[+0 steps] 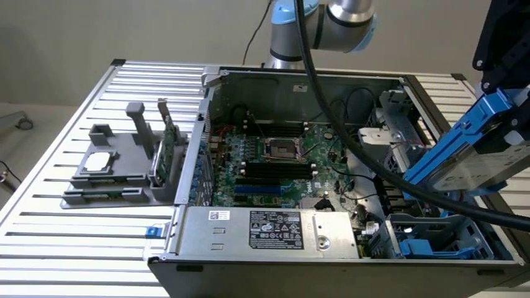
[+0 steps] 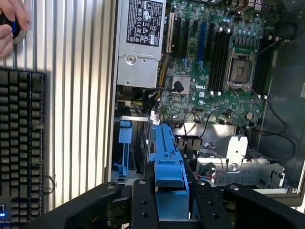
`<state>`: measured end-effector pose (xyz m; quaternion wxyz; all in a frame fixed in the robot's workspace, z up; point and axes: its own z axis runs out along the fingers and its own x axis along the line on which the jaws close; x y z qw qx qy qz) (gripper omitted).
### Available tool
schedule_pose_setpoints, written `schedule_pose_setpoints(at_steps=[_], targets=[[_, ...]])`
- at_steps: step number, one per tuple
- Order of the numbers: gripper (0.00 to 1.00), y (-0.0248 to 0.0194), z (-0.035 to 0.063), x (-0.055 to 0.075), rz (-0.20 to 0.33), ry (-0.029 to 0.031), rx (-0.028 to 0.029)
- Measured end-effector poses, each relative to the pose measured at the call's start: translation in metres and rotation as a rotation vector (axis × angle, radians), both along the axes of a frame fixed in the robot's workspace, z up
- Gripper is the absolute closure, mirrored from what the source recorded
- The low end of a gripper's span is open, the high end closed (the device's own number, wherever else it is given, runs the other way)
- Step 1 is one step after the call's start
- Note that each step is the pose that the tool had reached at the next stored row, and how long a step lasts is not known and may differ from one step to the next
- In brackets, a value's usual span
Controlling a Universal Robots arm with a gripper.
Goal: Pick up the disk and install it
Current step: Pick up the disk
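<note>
Wrist view: fingers [image 2: 143,202] clamp the disk [image 2: 167,157] edge-on; exterior view: it hangs tilted, seemingly above the case [image 1: 265,93].

The exterior view's right edge cuts off the disk [image 1: 476,155] I hold. In the wrist view one end of it is hidden between my fingers [image 2: 142,205]. A hand [image 2: 9,24] and a keyboard [image 2: 21,143] run off the picture's edge. The power supply label [image 1: 276,230] has print too small to read.
</note>
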<state>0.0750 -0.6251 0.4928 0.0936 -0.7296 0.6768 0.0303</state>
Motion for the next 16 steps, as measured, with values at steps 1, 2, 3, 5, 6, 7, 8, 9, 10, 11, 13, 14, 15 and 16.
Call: schedule_pose_setpoints(at_steps=[1, 2, 3, 5, 6, 7, 8, 9, 10, 11, 13, 14, 15, 16], targets=[[0.67, -0.0001, -0.0007, 0.0, -0.001, -0.0026, -0.0031], [0.67, -0.0002, -0.0014, 0.0, -0.003, -0.005, -0.0077], [0.67, -0.0003, -0.0018, 0.0, -0.005, -0.0072, -0.0147], [0.67, -0.0003, -0.0027, 0.0, -0.009, -0.0108, -0.0316], [0.67, -0.0002, -0.0031, 0.0, -0.011, -0.0121, -0.0412], [0.67, -0.0002, -0.0034, 0.0, -0.013, -0.0133, -0.051], [0.67, -0.0002, -0.0041, 0.0, -0.014, -0.0141, -0.0608], [0.67, -0.0002, -0.0047, 0.0, -0.015, -0.0148, -0.0681], [0.67, -0.0002, -0.0057, 0.0, -0.017, -0.0154, -0.0726], [0.67, -0.0002, -0.0069, 0.0, -0.019, -0.0156, -0.0751], [0.67, -0.0003, -0.0104, 0.0, -0.026, -0.0155, -0.0767], [0.67, -0.0002, -0.0121, 0.0, -0.029, -0.0155, -0.0776], [0.67, -0.0002, -0.0136, 0.0, -0.031, -0.0154, -0.079], [0.67, -0.0002, -0.0151, 0.0, -0.033, -0.0153, -0.0809]])
